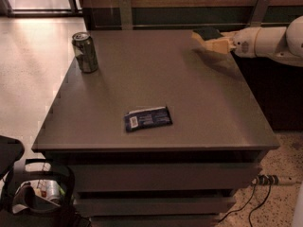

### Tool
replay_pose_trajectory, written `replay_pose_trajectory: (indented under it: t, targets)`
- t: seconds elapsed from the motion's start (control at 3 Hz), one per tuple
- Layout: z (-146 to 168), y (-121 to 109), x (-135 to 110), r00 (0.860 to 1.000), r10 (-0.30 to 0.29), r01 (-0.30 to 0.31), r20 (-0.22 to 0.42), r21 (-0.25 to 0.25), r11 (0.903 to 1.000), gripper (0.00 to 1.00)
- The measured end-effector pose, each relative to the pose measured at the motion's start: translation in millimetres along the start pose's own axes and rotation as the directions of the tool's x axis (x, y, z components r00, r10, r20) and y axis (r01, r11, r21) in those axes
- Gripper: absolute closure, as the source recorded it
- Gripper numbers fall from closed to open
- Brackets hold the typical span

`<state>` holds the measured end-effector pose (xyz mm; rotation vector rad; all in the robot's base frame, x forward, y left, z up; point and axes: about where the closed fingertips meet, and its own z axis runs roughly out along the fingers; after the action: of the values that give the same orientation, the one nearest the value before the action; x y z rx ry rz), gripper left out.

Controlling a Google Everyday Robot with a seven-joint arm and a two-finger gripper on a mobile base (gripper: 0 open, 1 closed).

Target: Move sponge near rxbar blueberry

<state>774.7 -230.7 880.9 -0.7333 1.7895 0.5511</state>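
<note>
Clearly the carrying step is in hand. The gripper (214,42) sits over the far right corner of the table (189,93), reached in from the right on the white arm (265,41), and it is closed on the sponge (206,32). The sponge's dark green top shows at the tip with yellow foam below it. A shadow lies on the tabletop just under the pair, so I judge the sponge to be off the surface, not resting on it.

The rxbar (147,118) lies flat near the front edge of the table, about midway across, its white label patch toward the left end. It is well apart from the sponge, with most of the tabletop between them. A can (85,52) stands upright at the far left (not part of this job, and out of the direct line).

So the grasp looks made and the move proper is not yet done. The next move calls for a sweep toward the near side and to the left, keeping the sponge clear of the surface. Then it needs a descent to set the sponge down just beside the bar without landing on the wrapper or nudging it. The ground to the right of the bar or on its far side looks the easiest to reach, since the arm comes from that side.
</note>
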Motion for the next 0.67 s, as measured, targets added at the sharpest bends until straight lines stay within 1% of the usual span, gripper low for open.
replay_pose_trajectory:
  t: [0.33, 0.67]
  targets:
    - [-40.8, 9.3, 0.0, 1.000, -0.002, 0.002, -0.019, -0.019, 0.9998, 1.00]
    - [-89.6, 54.3, 10.2, 0.995, -0.055, 0.044, -0.077, -0.137, 0.9896, 1.00]
